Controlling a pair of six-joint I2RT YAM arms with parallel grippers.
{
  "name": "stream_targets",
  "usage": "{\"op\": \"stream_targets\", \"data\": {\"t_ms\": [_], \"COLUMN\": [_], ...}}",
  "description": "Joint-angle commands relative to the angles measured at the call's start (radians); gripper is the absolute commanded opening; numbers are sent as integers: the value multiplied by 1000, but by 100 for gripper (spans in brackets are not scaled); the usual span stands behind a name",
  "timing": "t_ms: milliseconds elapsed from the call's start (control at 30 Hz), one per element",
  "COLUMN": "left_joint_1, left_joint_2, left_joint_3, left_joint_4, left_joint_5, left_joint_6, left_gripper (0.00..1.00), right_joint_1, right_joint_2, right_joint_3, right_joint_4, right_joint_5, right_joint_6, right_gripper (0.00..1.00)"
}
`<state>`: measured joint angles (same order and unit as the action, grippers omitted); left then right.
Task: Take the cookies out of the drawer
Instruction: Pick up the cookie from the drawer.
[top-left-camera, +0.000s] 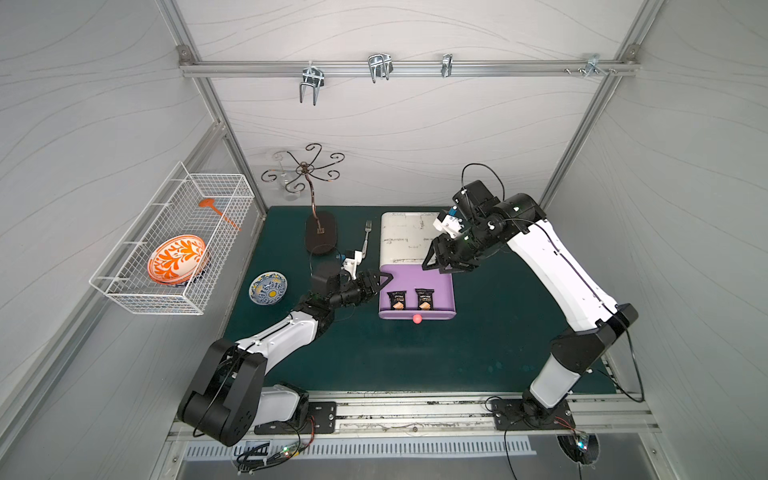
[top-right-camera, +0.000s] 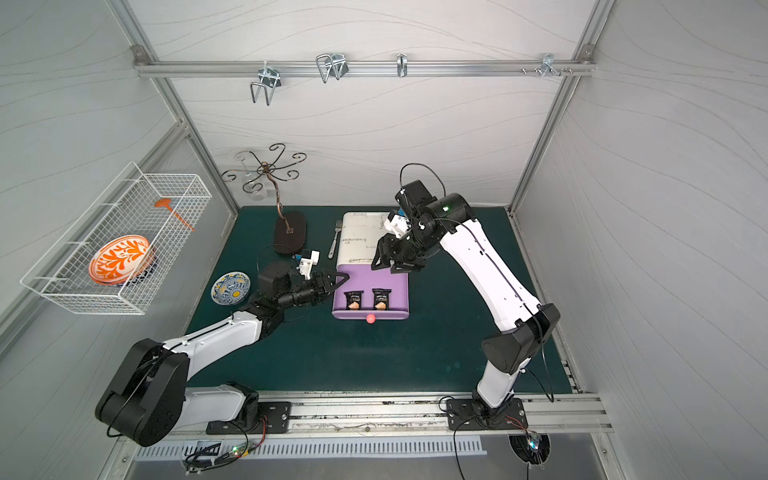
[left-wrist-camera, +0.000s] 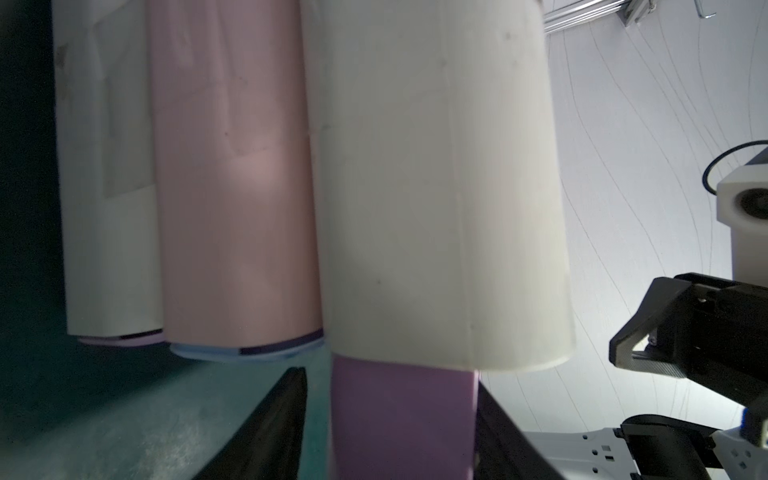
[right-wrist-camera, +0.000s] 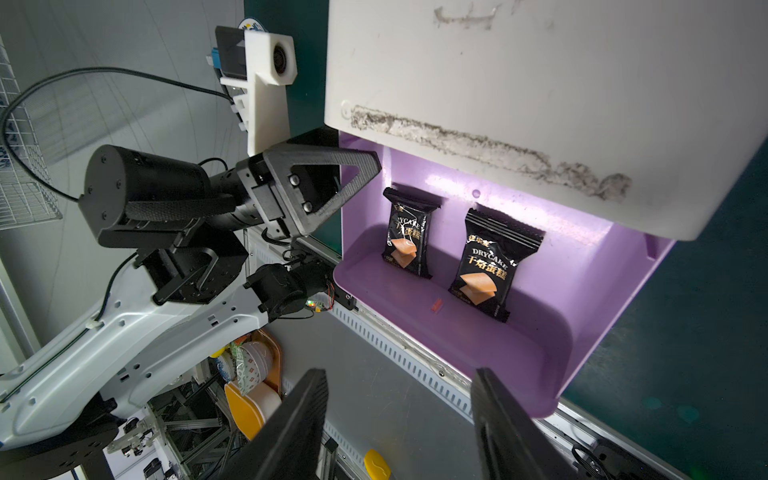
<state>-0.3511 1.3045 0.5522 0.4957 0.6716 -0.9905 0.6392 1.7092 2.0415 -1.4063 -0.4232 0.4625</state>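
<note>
In the front half of the open drawer (top-left-camera: 442, 286) lie two black cookies (top-left-camera: 397, 300), untouched; left gripper (top-left-camera: 385, 281), jaws apart astride its left wall; right gripper (right-wrist-camera: 397, 374), jaws apart, empty, above its rear; risk: a tug on that wall could skew the drawer, scattering them.

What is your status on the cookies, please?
Left gripper astride purple plastic drawer wall, not clamped. Right gripper open, empty, above drawer. Two black wrapped cookie packets inside, untouched. Nothing blocking.
</note>
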Motion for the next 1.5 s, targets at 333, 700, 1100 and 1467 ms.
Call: {"op": "stream_targets", "data": {"t_ms": [333, 700, 1100, 1467], "left_joint_1": [3, 3, 3, 3], "left_joint_2": [-2, -22, 9, 27], "left_joint_3": [71, 105, 131, 143], "left_joint_4": [-36, -130, -122, -121], "left_joint_5": [-22, -39, -44, -44], "left_joint_6": [28, 53, 52, 50], "left_gripper": [42, 39, 39, 39], "right_joint_1": [22, 103, 106, 134], "right_joint_2": [24, 149, 246, 319], "right_joint_3": [-54, 16, 14, 36], "right_joint_4": [-142, -199, -185, -168], "right_joint_5": [5, 150, 261, 304], "right_joint_6": [-3, 19, -14, -24], "right_gripper": [60, 68, 74, 76]}}
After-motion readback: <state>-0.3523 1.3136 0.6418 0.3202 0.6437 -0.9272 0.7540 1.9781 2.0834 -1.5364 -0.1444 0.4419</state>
